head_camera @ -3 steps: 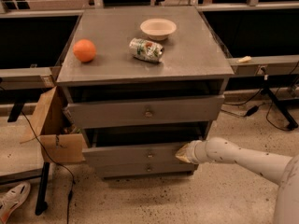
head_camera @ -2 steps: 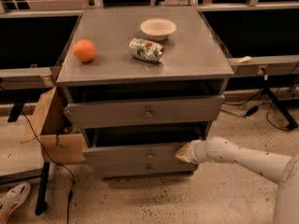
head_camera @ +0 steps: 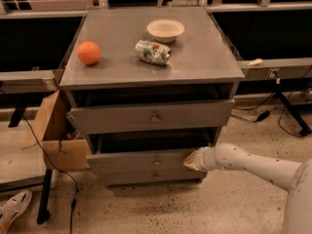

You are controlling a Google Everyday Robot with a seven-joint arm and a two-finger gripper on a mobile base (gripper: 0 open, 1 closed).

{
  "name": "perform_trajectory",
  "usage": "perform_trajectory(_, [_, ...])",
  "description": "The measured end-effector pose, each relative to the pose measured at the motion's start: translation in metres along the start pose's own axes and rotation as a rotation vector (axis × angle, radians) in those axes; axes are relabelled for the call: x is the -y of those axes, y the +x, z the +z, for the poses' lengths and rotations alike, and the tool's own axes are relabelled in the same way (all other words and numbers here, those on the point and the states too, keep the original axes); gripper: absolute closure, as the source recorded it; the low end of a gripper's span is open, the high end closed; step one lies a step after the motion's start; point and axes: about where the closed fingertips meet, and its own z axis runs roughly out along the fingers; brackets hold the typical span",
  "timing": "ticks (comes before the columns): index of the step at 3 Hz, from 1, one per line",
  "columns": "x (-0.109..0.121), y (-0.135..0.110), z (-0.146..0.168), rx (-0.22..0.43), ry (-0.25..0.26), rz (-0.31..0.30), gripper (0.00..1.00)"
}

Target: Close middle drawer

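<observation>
Cream gripper [head_camera: 191, 160] at right end of wide grey middle drawer [head_camera: 131, 162], sticking out.
Gripper is shut; grey cabinet top [head_camera: 207, 57] w/ round orange fruit [head_camera: 88, 52], tin can [head_camera: 153, 51], cream bowl [head_camera: 165, 30]; speckled floor [head_camera: 195, 208].

- We count three grey drawers in the table [head_camera: 204, 57]: the top drawer [head_camera: 122, 117], the middle drawer [head_camera: 131, 162] and the lowest drawer [head_camera: 131, 177].
- We count three small knobs [head_camera: 155, 117], one at the centre of each drawer front.
- On the table top we count one orange [head_camera: 88, 52] at 9 o'clock, one can [head_camera: 153, 51] lying near the centre, and one bowl [head_camera: 165, 30] at 12 o'clock.
- We count one cardboard box [head_camera: 53, 135] at 9 o'clock of the drawers.
- We count one shoe [head_camera: 13, 209] at 7 o'clock.
- We count one pincer [head_camera: 191, 160], at 3 o'clock on the middle drawer's front.
</observation>
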Motion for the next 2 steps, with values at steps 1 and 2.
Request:
perform_trajectory(1, [0.003, -0.0013, 0.0005, -0.001, -0.006, -0.012, 1.0])
perform_trajectory(2, [0.004, -0.0015, 0.0001, -0.003, -0.012, -0.022, 1.0])
